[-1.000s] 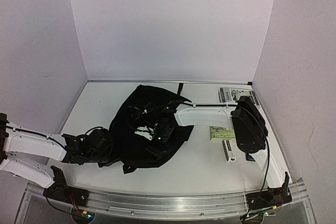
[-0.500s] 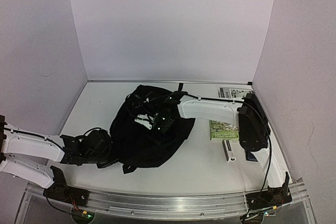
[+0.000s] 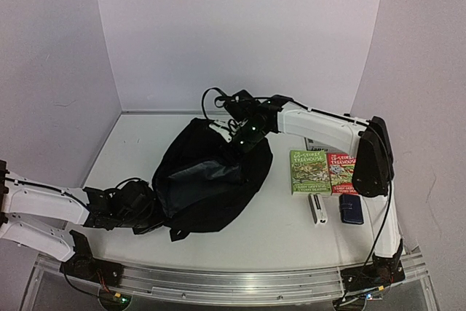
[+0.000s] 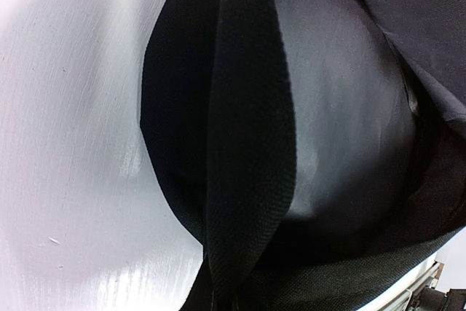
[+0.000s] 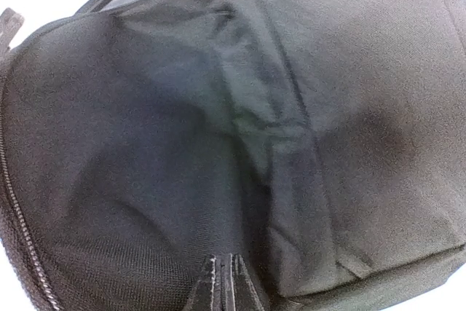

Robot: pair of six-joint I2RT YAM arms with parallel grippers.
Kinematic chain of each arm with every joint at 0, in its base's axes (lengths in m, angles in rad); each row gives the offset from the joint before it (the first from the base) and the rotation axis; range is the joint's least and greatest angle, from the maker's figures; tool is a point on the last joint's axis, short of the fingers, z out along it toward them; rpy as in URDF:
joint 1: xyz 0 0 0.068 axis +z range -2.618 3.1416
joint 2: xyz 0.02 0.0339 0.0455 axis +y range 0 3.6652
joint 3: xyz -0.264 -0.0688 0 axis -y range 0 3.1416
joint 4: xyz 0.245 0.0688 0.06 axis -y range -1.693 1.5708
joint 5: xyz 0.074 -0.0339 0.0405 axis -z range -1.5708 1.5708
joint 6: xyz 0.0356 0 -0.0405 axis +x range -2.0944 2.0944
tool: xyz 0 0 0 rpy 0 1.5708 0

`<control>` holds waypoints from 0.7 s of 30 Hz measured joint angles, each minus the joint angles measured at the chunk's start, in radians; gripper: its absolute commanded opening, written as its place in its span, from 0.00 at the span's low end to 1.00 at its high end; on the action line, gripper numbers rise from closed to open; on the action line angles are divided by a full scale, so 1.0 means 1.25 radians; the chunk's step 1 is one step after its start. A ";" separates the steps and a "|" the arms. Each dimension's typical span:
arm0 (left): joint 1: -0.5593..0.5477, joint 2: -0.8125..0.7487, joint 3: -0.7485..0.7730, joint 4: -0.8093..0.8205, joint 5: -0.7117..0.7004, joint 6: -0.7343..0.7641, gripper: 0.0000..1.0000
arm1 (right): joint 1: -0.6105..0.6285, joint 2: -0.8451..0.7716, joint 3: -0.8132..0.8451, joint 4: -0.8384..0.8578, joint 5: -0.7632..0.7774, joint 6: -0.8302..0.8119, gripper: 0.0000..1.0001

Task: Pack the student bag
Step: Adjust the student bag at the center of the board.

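The student bag (image 3: 211,183) sits mid-frame. Your right tool (image 3: 235,135) now pinches its top rim and has hoisted it up. Your left tool (image 3: 148,207) has clamped onto the lower-left edge, so the mouth's gaping, ready for packing.

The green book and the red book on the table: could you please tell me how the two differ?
Colour: the green book has a green cover, the red book a red one. Place: the green book lies nearer the student bag; the red book lies on its far side, by the right arm. Shared: both lie flat, face up, side by side, edges meeting.
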 measured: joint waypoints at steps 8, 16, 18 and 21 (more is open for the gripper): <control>0.000 -0.001 0.000 -0.004 0.001 0.002 0.00 | -0.116 0.012 0.054 0.005 -0.036 0.085 0.00; 0.000 -0.007 0.004 0.025 0.006 0.027 0.00 | -0.216 0.103 0.079 0.044 -0.021 0.180 0.00; -0.001 0.003 0.011 0.031 0.012 0.045 0.00 | -0.218 0.140 0.084 0.047 -0.005 0.186 0.00; -0.014 0.047 0.037 0.031 0.020 0.072 0.00 | -0.214 0.192 0.099 0.052 0.022 0.189 0.20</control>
